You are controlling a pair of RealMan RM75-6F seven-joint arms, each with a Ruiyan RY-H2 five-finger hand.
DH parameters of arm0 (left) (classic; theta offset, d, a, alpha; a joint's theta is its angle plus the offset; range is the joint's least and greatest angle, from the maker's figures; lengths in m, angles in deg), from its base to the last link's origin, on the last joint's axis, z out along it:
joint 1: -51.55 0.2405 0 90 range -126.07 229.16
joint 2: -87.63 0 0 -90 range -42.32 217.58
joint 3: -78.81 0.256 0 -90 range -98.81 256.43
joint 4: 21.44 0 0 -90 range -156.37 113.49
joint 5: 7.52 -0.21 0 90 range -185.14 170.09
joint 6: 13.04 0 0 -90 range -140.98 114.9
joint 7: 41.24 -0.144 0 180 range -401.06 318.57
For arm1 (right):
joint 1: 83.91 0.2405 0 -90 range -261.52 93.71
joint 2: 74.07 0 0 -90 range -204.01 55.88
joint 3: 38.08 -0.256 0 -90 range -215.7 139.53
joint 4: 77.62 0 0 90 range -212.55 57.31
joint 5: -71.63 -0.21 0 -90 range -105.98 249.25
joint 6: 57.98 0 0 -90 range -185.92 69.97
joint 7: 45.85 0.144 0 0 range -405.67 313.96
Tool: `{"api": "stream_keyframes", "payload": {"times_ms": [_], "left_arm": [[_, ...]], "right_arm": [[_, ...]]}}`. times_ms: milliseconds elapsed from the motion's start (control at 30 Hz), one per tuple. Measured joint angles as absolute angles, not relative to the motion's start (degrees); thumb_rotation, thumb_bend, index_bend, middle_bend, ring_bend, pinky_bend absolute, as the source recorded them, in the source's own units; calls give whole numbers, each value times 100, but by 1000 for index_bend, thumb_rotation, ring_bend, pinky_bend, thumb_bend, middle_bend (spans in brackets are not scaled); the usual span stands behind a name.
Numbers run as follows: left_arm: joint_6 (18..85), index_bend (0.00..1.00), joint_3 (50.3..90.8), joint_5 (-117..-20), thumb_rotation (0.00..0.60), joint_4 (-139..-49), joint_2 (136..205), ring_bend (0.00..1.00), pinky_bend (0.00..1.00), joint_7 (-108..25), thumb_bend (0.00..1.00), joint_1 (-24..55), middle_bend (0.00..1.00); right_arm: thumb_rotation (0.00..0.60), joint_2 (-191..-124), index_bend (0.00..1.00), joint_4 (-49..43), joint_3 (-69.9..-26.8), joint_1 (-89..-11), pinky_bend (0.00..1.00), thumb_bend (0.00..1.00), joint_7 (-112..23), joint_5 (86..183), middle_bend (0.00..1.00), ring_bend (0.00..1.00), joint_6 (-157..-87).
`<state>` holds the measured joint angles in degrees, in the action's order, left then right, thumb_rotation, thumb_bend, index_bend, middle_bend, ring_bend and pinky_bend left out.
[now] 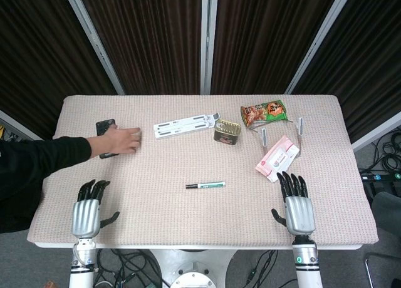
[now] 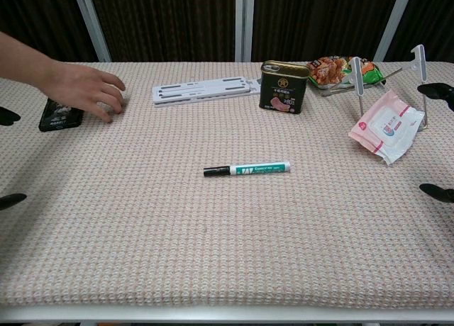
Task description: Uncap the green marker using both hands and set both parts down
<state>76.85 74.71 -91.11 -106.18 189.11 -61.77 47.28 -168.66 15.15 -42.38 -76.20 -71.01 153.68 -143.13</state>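
The green marker (image 1: pixel 205 185) lies flat near the middle of the table, its black cap pointing left and still on; the chest view shows the marker (image 2: pixel 247 170) the same way. My left hand (image 1: pixel 88 208) hovers near the front left edge, fingers spread, holding nothing. At the front right edge, my right hand (image 1: pixel 296 203) hovers with its fingers apart and nothing in it. Both hands are well apart from the marker. In the chest view only dark fingertips of each hand show at the frame's sides.
A person's arm (image 1: pixel 75 147) reaches in from the left, hand by a black phone (image 1: pixel 104 127). At the back lie a white folding stand (image 1: pixel 187 125), a tin can (image 1: pixel 227 132), a snack bag (image 1: pixel 264 112), a wire rack (image 1: pixel 282 134) and a wipes pack (image 1: pixel 279 158).
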Motion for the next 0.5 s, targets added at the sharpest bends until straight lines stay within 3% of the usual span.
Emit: {"api": "stream_keyframes", "payload": {"times_ms": [500], "left_arm": [[7726, 196, 7388, -9125, 600, -11231, 18636, 105, 126, -6369, 0, 4700, 198]], "right_arm": [[600, -16653, 3, 1985, -4361, -7437, 0, 78, -7692, 15097, 93, 0, -13955]]}}
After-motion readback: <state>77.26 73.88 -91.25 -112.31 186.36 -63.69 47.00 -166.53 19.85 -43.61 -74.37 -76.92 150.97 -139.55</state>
